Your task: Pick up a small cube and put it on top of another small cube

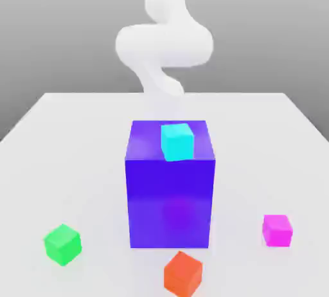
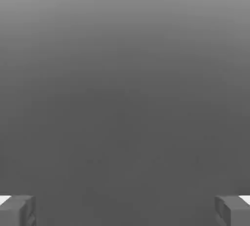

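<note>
The small cube [image 1: 277,230], magenta-pink, sat on the white tabletop [image 1: 77,161] toward the exterior view's right, near the front edge and clear of every other object. It rested flat on one face. Being a cube, it had no long axis to report; its vertical edges stood upright, and it was turned only slightly, so that one face looked nearly straight at the exterior camera.

The other small cube [image 1: 62,244], bright green and of matching size, lay on the tabletop toward the exterior view's left, also near the front and well apart from the magenta one. It was rotated more noticeably, presenting a corner edge to the camera.

Between them stood a large blue-violet block [image 1: 169,193], with a cyan cube [image 1: 177,141] resting on its top face near the front edge. An orange-red cube [image 1: 183,274] lay on the tabletop just in front of the block (toward the exterior view's right of its centre line).

The white arm [image 1: 164,42] rose behind the block, blurred and away from all the cubes. In the hand view the gripper [image 2: 125,210] had its fingers [image 2: 17,210] spread wide apart, nothing between them but plain grey background.
</note>
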You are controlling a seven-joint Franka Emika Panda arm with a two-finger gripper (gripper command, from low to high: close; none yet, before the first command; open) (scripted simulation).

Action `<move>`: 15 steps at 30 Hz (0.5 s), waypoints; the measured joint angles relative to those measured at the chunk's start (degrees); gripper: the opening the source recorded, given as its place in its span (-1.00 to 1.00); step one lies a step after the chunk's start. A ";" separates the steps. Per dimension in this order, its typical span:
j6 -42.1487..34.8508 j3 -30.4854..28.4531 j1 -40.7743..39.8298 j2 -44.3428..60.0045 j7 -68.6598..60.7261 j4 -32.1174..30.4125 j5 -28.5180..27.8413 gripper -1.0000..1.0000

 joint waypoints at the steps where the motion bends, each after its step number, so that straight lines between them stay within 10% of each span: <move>1: 1.16 1.03 0.24 2.23 1.16 -0.80 0.36 0.00; 15: 16.29 15.65 4.18 31.19 20.54 -11.20 -0.97 0.00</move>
